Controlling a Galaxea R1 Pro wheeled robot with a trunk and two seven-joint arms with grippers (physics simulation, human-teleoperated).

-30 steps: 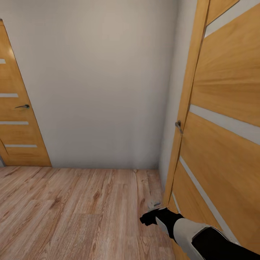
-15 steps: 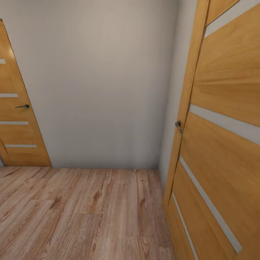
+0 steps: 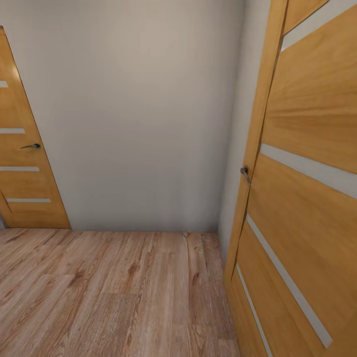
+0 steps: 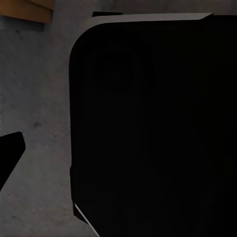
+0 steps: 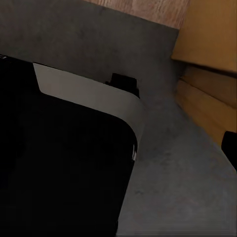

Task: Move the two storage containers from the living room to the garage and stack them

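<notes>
The two storage containers are out of view. The head view faces a corner of pale wall [image 3: 144,119] over light wood plank floor [image 3: 109,292]. In the left wrist view, a dark sliver of one finger [image 4: 9,154] hangs over rough grey floor [image 4: 39,108] beside my black base [image 4: 153,128]. The right wrist view has a black fingertip [image 5: 230,146] at the frame edge, above grey floor [image 5: 177,173] and my base [image 5: 64,163]. Nothing is seen held, and neither view shows how the jaws stand.
An open orange wood door [image 3: 302,198] with a metal handle [image 3: 245,172] stands close on the right. A closed matching door [image 3: 22,163] is at the far left. Orange door wood [image 5: 210,54] and wood planks [image 5: 148,10] border the grey floor.
One second ago my right arm and gripper reached into the lower right of the head view by the open door. They have since dropped out of that view. The camera has not moved.
</notes>
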